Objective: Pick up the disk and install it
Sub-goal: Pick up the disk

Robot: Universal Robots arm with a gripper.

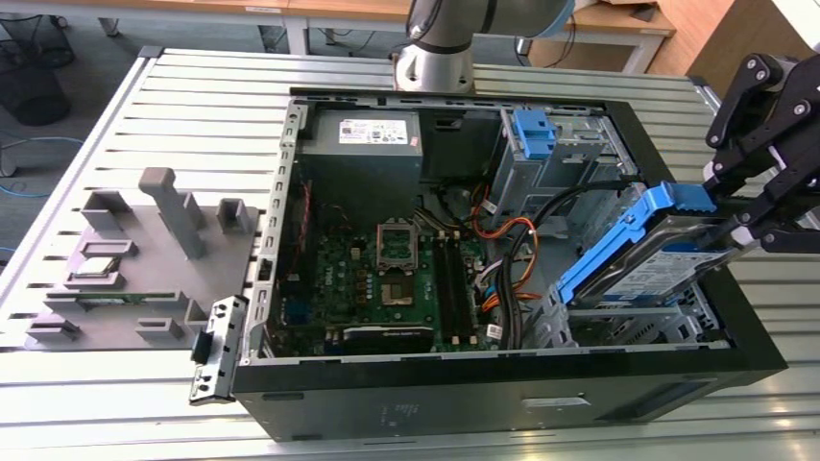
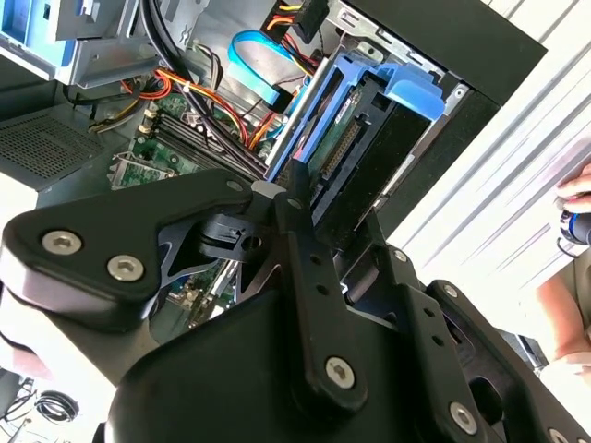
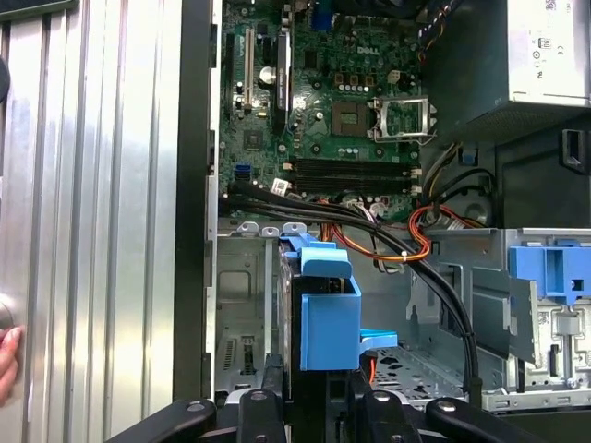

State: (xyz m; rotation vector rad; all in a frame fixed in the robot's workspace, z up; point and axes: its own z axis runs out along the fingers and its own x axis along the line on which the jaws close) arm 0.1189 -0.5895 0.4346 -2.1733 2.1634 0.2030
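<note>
At the exterior view's right edge, the gripper (image 1: 747,229) slants downward, clamped on the tilted disk (image 1: 660,257) over the computer case (image 1: 513,394).

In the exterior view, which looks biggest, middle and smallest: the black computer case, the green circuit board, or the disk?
Largest: black computer case.
Middle: green circuit board.
Smallest: disk, but it is tilted over the case, maybe nearer the camera, so this place is less sure.
</note>
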